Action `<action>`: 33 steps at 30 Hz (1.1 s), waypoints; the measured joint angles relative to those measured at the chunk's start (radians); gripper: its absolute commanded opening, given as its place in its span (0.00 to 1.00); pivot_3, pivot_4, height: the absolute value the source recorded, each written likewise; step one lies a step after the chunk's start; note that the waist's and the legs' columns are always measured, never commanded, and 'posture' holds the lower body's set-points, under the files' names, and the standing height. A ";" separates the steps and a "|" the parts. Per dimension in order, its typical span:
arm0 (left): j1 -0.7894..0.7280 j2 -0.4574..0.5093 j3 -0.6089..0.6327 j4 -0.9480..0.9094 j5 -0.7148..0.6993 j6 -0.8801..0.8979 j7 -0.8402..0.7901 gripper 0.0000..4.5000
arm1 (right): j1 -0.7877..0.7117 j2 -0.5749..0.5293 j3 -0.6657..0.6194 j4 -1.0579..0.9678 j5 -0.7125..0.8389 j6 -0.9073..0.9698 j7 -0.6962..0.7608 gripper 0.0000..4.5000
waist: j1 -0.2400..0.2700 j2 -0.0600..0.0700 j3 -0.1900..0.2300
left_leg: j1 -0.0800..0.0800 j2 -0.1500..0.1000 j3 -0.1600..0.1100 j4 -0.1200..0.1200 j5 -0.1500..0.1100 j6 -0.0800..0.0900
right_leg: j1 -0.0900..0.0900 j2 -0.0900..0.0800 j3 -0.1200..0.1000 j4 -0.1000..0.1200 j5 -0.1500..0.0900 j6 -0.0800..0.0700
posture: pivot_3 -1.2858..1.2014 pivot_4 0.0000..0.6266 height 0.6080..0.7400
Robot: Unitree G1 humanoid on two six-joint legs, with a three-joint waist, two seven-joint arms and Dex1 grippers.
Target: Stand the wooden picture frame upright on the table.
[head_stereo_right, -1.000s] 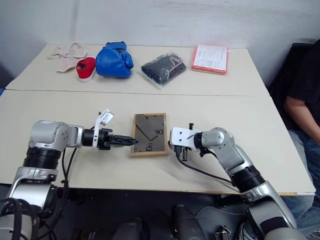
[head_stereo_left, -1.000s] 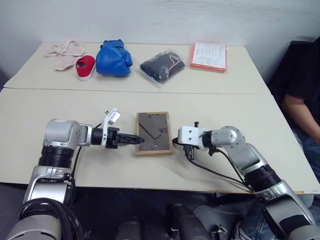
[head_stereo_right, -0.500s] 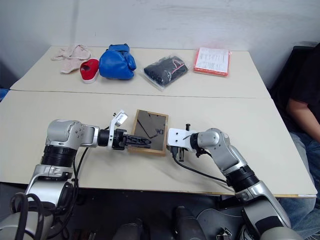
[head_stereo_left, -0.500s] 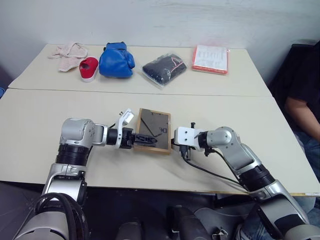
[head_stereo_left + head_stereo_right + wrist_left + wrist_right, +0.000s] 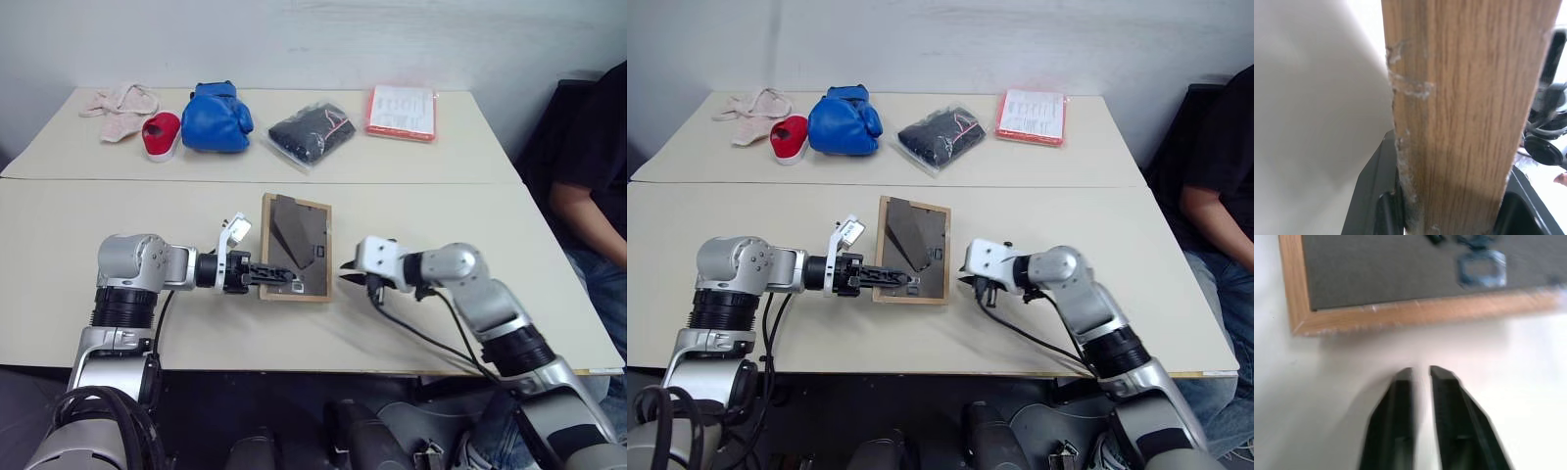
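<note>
The wooden picture frame (image 5: pixel 295 247) is seen near the middle of the table (image 5: pixel 59 215), dark back facing the camera, its far edge apparently tipped up off the surface. The left rail is clamped between the black fingers of the left gripper (image 5: pixel 263 276); in the left wrist view the raw wood edge (image 5: pixel 1464 112) is pinched on both sides. At three o'clock from the frame the right gripper (image 5: pixel 346 273) is held just beside the right rail, apart from it, its two fingers (image 5: pixel 1400 396) slightly parted with nothing between them.

The frame is judged light and stiff, though a glazed front could crack if dropped. The smooth wood may slip in a narrow pinch, so the rails are best gripped mid-length, and the fold-out stand (image 5: pixel 286 235) should be spared pressure.
</note>
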 measured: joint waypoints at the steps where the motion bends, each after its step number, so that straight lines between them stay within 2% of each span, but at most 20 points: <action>1: 0.006 0.000 0.005 -0.020 -0.004 -0.008 0.000 0.28 | 0.000 -0.021 -0.041 -0.053 0.074 0.097 0.032 0.43 | 0.000 0.000 0.001 | 0.000 0.000 0.000 0.000 0.000 0.000 | 0.000 0.000 0.000 0.000 0.000 0.000 | 0.52 0.24 1.00; 6: 0.019 0.006 0.007 -0.083 -0.026 -0.040 0.000 0.28 | -0.108 -0.050 -0.185 -0.201 0.350 0.449 0.077 0.79 | -0.004 0.001 0.002 | 0.000 0.000 0.000 0.000 0.000 -0.001 | -0.001 0.000 0.000 0.000 0.000 0.000 | 0.52 0.24 1.00; 7: 0.019 0.007 0.007 -0.100 -0.031 -0.047 0.000 0.28 | -0.149 -0.032 -0.205 -0.204 0.391 0.509 0.060 0.88 | -0.005 0.000 0.002 | 0.000 0.000 0.000 0.000 0.000 -0.001 | -0.001 0.000 0.000 0.000 0.000 0.000 | 0.52 0.24 1.00; 9: 0.019 0.007 0.004 -0.139 -0.045 -0.060 -0.003 0.28 | -0.220 0.026 -0.224 -0.200 0.451 0.593 0.019 0.99 | -0.006 0.000 0.002 | 0.000 0.000 -0.001 -0.001 0.000 -0.001 | -0.001 0.000 0.000 0.000 0.000 0.000 | 0.52 0.24 1.00; 15: 0.022 0.021 0.005 -0.211 -0.103 -0.069 -0.021 0.28 | -0.279 0.120 -0.174 -0.128 0.477 0.625 -0.072 1.00 | -0.002 0.000 0.002 | -0.014 -0.001 0.000 0.002 0.001 0.000 | -0.015 -0.001 0.000 0.002 0.000 0.000 | 0.52 0.24 1.00; 22: 0.026 0.046 0.011 -0.217 -0.116 -0.083 -0.022 0.28 | -0.293 0.135 -0.143 -0.138 0.520 0.601 -0.066 1.00 | -0.004 0.001 0.002 | -0.019 0.000 -0.001 0.004 0.001 0.000 | -0.018 -0.001 0.000 0.002 0.000 0.000 | 0.52 0.24 1.00; 25: 0.025 0.047 0.009 -0.206 -0.116 -0.092 -0.020 0.28 | -0.283 0.089 -0.150 -0.220 0.584 0.626 -0.030 1.00 | -0.003 0.001 0.002 | -0.019 0.000 -0.001 0.004 0.001 0.000 | -0.018 -0.001 -0.001 0.002 0.000 0.000 | 0.52 0.24 1.00; 28: 0.025 0.055 -0.004 -0.205 -0.116 -0.106 -0.021 0.28 | -0.259 0.033 -0.150 -0.233 0.581 0.616 -0.039 1.00 | -0.003 0.000 0.002 | -0.019 0.000 -0.001 0.004 0.001 0.000 | -0.017 -0.001 -0.001 0.001 0.000 0.000 | 0.52 0.24 1.00; 33: 0.025 0.080 -0.007 -0.201 -0.115 -0.122 -0.022 0.28 | -0.185 -0.150 -0.201 -0.227 0.540 0.518 -0.008 1.00 | 0.000 0.000 0.002 | -0.021 -0.001 -0.002 0.004 0.000 0.001 | -0.018 -0.001 -0.001 0.000 0.000 0.000 | 0.52 0.24 1.00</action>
